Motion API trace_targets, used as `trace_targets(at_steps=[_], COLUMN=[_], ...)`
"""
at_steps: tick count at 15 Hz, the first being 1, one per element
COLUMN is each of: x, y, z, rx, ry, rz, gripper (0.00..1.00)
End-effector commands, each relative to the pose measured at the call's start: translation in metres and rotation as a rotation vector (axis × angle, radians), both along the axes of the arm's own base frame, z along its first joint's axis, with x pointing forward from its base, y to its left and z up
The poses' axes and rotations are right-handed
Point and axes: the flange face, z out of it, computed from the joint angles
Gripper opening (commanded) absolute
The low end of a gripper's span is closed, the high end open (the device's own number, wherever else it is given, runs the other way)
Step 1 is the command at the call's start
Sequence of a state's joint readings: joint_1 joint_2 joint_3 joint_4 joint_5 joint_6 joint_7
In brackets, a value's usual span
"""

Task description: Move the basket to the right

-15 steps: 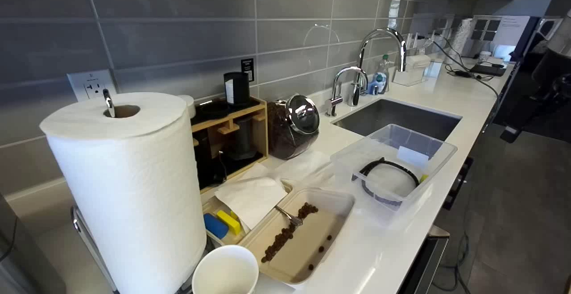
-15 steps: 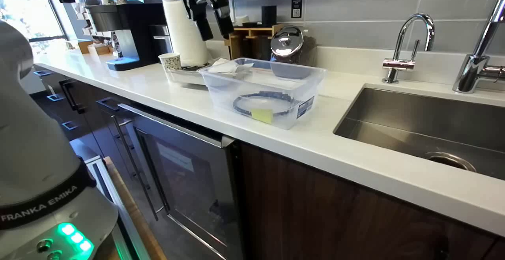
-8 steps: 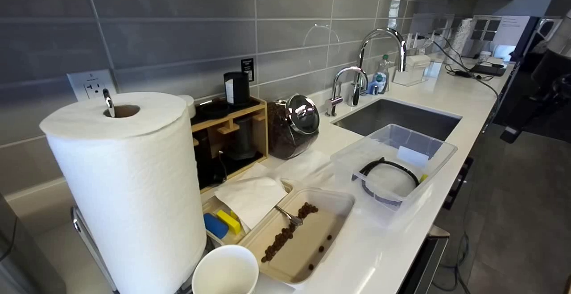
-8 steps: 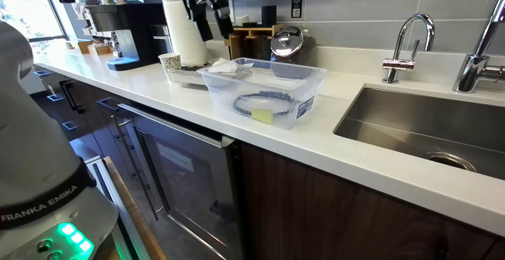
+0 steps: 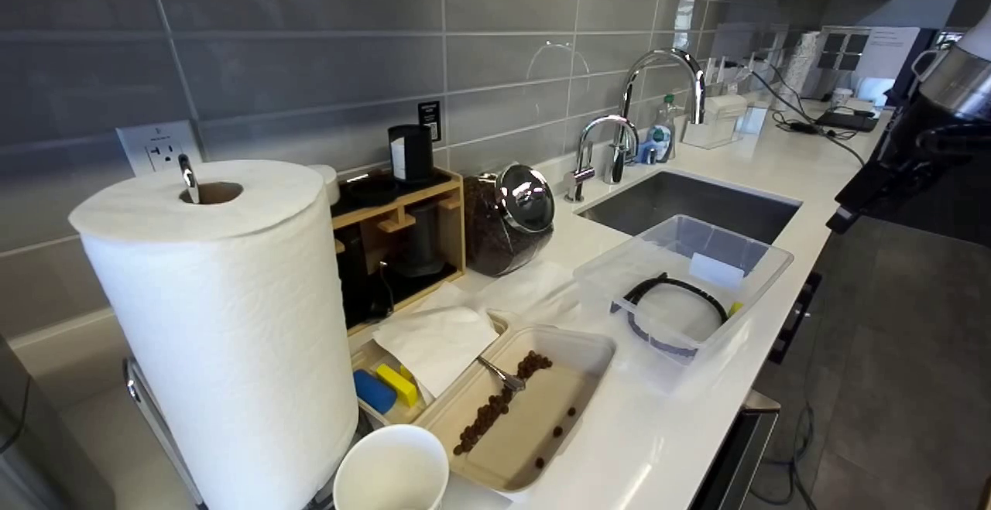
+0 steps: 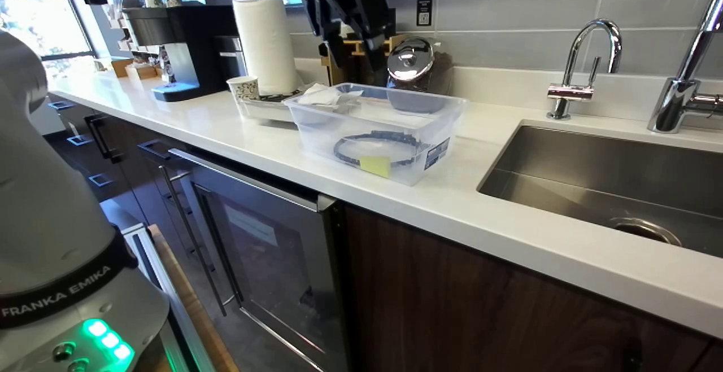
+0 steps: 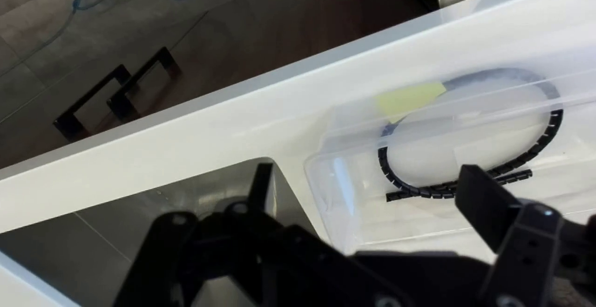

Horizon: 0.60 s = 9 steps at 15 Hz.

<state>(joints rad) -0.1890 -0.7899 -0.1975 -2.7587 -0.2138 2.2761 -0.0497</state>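
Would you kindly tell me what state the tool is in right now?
Tool: open, holding nothing; the basket stands ungripped on the counter.

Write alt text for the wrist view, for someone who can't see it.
Clear plastic basket on a white counter, a ribbed black loop inside, beside a steel sink. A yellow-green patch shows on the basket's counter-edge side. The open black gripper, holding nothing, spans the bottom foreground.
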Motion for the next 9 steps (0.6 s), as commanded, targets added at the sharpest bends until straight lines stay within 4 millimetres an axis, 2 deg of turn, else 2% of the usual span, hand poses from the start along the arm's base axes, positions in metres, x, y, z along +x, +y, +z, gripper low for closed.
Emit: trace_targets(at_steps=[1, 5, 9], x=[0.030, 0.060, 0.089], y=[-0.026, -0.046, -0.049], z=[-0.025, -0.046, -0.062], rx=[0.039, 0.024, 0.049], ry=[-0.018, -0.063, -0.071], rz=[0.117, 0.274, 0.366], gripper=[1.00, 1.00, 1.00])
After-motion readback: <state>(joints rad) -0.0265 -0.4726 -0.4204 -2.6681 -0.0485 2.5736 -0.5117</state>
